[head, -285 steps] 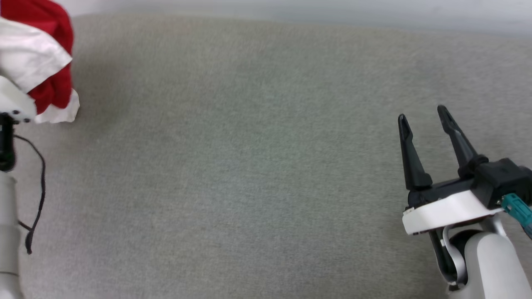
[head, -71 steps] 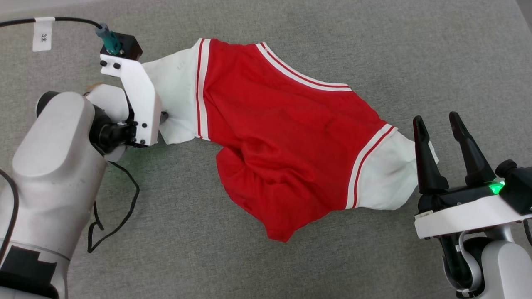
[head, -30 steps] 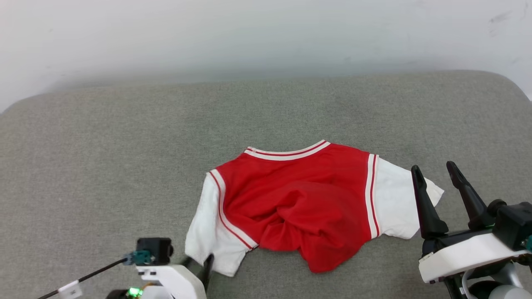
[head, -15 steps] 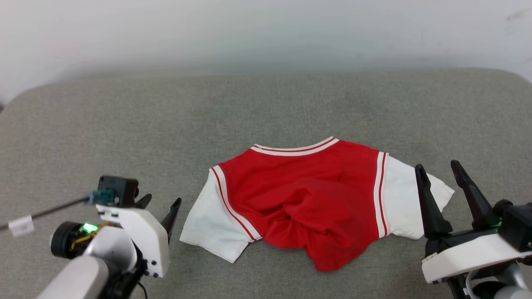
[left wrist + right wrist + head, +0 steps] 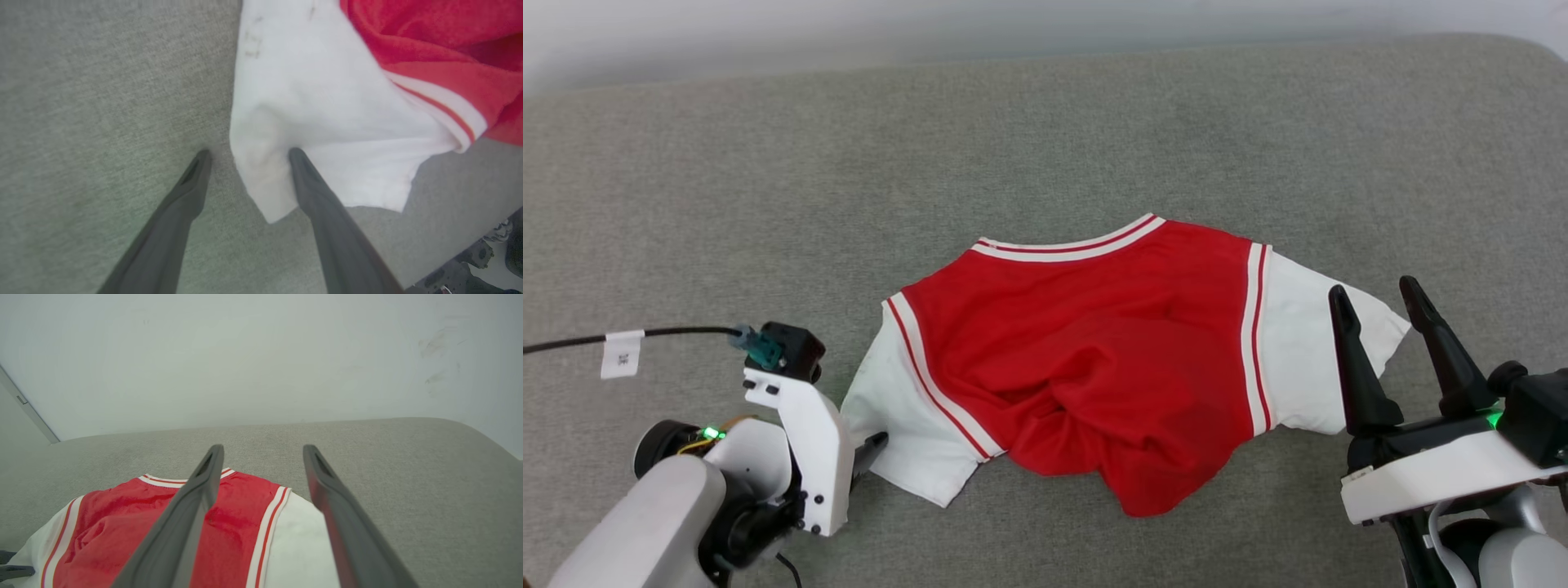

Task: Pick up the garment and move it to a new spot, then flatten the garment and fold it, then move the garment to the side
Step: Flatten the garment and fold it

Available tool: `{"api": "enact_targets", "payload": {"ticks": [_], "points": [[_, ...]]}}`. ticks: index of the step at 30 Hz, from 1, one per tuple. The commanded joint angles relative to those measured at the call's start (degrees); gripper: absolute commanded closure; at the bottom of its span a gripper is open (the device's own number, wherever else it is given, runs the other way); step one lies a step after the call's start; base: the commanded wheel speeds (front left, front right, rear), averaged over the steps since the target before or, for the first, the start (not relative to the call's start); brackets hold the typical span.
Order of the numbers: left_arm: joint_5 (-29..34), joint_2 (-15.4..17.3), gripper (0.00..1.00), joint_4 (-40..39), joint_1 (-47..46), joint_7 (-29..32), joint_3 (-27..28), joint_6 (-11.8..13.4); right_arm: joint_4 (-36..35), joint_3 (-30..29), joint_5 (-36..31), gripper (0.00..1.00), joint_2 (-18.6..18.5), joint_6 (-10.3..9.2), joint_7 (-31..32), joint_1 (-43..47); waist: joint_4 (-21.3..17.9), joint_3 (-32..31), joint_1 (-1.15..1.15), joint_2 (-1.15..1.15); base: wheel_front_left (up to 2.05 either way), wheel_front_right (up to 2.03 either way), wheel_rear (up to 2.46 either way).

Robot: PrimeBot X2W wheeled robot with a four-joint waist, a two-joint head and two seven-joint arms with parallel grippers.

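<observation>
The garment (image 5: 1094, 351), a red jersey with white sleeves and striped trim, lies rumpled on the grey padded surface (image 5: 1045, 131), collar toward the far side. My left gripper (image 5: 870, 447) is at the garment's left sleeve. In the left wrist view this left gripper (image 5: 249, 155) is open. One of its fingers rests on the white sleeve (image 5: 318, 102) and the other on bare grey fabric, with the sleeve's edge between them. My right gripper (image 5: 1372, 290) stands open over the right sleeve, holding nothing. Its right gripper (image 5: 263, 449) fingers frame the garment (image 5: 237, 522).
A pale wall (image 5: 261, 355) rises behind the surface's far edge. A black cable with a white tag (image 5: 621, 355) runs off left from my left wrist. The surface's edge and some floor (image 5: 470, 269) show at the left wrist view's lower right.
The head view has tilted down. My left gripper, open and apart from the left sleeve half a second ago, now has its fingers at the sleeve's edge. The right gripper has kept its place.
</observation>
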Motion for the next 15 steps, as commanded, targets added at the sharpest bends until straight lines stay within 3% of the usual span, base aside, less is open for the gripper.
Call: {"api": "enact_targets", "payload": {"ticks": [1,3,4,5,6,7,10,15], "points": [[-0.45,-1.08,0.0,2.15,-0.27,1.04,-1.05,-0.47,0.43,0.17,0.19,0.0,0.15,-0.02,-0.38,-0.76,-0.69,0.66,0.0,0.0,0.0,0.0,0.0],[-0.65,-1.45,0.0,3.41,-0.33,1.97,-1.81,-0.71,0.64,0.2,0.24,0.0,0.15,-0.02,-0.51,-0.92,-0.81,0.69,0.0,0.0,0.0,0.0,0.0],[-0.99,-1.71,0.06,4.6,-0.15,3.33,-2.66,-1.12,0.9,0.28,0.26,0.0,0.15,-0.02,-0.57,-1.12,-0.98,0.66,0.0,0.0,0.0,0.0,0.0],[-1.37,-2.18,0.53,5.59,0.26,4.47,-3.38,-1.23,1.15,0.37,0.26,0.0,0.15,-0.02,-0.61,-1.26,-1.15,0.54,0.0,0.0,0.0,0.0,0.0],[-1.81,-2.71,0.82,6.39,0.58,5.32,-3.99,-1.59,1.42,0.31,0.25,0.0,0.15,-0.02,-0.67,-1.34,-1.31,0.3,0.0,0.0,0.0,0.0,0.0],[-2.42,-3.28,1.0,6.91,0.9,5.94,-4.37,-1.87,1.57,0.2,0.21,0.0,0.15,-0.02,-0.7,-1.3,-1.43,0.13,0.0,0.0,0.0,0.0,0.0],[-2.73,-4.65,1.0,7.04,1.26,3.31,-3.88,-2.3,2.02,-0.28,0.05,0.0,0.15,-0.02,-0.66,-1.03,-1.5,-0.81,0.0,0.0,0.0,0.0,0.0],[-0.7,-4.78,1.0,5.39,1.5,-5.1,-1.02,-0.82,2.74,-1.75,0.89,0.0,0.15,-0.02,0.23,-0.11,-0.79,-2.84,0.0,0.0,0.0,0.0,0.0]]}}
